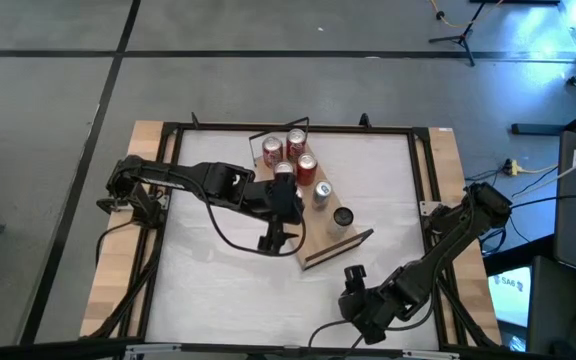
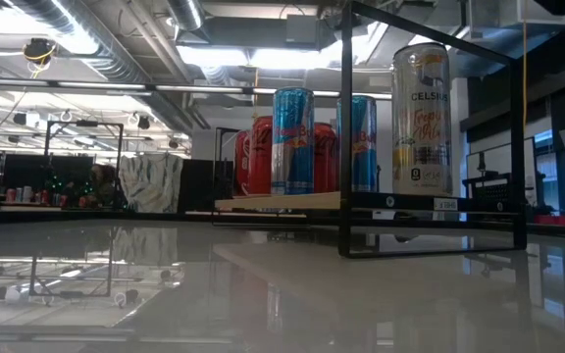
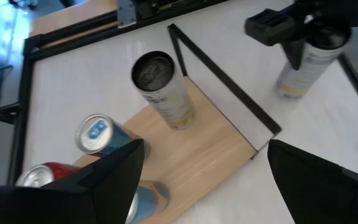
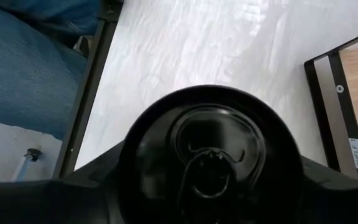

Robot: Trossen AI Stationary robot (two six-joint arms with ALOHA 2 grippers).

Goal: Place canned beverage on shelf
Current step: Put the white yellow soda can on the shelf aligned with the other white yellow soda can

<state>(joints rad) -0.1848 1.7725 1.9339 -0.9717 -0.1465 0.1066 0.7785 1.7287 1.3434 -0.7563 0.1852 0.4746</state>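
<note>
right hand (image 1: pixel 353 275) near desk's (image 1: pixel 218 270) front edge, fingers straddling upright black-topped can (image 4: pixel 207 155), grip uncertain | shelf (image 1: pixel 313 215) mid-desk, long axis diagonal, several cans (image 1: pixel 295 160) aboard | left hand (image 1: pixel 283 235) spread above shelf

One camera looked straight down on the whole table (image 1: pixel 218 280). Another sat low, looking across at the shelf (image 2: pixel 292 201). Both wrist cameras were close to a can (image 4: pixel 210 149).

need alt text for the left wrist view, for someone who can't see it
A pale tall can with a dark top stands on a light-wood shelf board with a black wire rail, beside a blue can and a red can. Beyond the rail, the right gripper is at another pale can standing on the white tabletop.
</note>
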